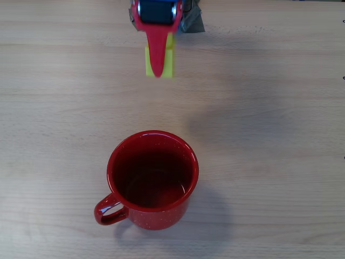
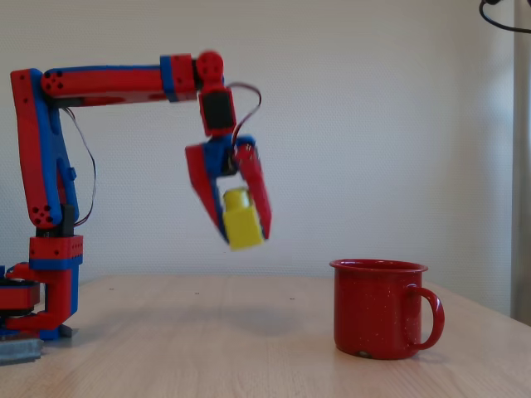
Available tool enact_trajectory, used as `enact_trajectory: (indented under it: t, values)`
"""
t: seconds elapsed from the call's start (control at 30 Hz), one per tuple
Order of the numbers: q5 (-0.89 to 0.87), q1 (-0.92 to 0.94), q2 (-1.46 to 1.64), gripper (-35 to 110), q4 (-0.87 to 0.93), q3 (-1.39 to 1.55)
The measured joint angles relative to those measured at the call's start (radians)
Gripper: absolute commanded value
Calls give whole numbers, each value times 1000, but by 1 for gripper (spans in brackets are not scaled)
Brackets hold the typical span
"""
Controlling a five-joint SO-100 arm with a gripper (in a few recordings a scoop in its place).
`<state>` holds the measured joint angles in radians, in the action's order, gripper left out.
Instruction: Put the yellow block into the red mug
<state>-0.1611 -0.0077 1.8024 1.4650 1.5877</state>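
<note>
Pinching the yellow block [image 2: 241, 222] in my claw [image 2: 246, 225], high over the bench [image 2: 207, 332], I should carry it across above the red mug [image 2: 377, 308]. I'd centre it over the rim before spreading my fingers.

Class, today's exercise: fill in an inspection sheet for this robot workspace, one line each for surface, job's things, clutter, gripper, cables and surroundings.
Surface: pale wooden table, bare around the job's things.
Job's things: yellow block held in the air, well above the table and to the left of the mug in the fixed view; red mug upright on the table, handle to the right in the fixed view, nothing seen inside it from overhead.
Clutter: nothing seen.
Gripper: gripper shut on the yellow block, tilted, not yet over the mug.
Cables: a thin cable loops at the wrist; another runs along the upright arm link.
Surroundings: plain light wall behind the table.
</note>
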Motion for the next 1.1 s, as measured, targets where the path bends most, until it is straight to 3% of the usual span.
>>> enact_trajectory:
  t: [0.33,1.1]
  values:
    - [-37,0,-225,0,241,-502]
    - [-89,11,-769,0,241,-1302]
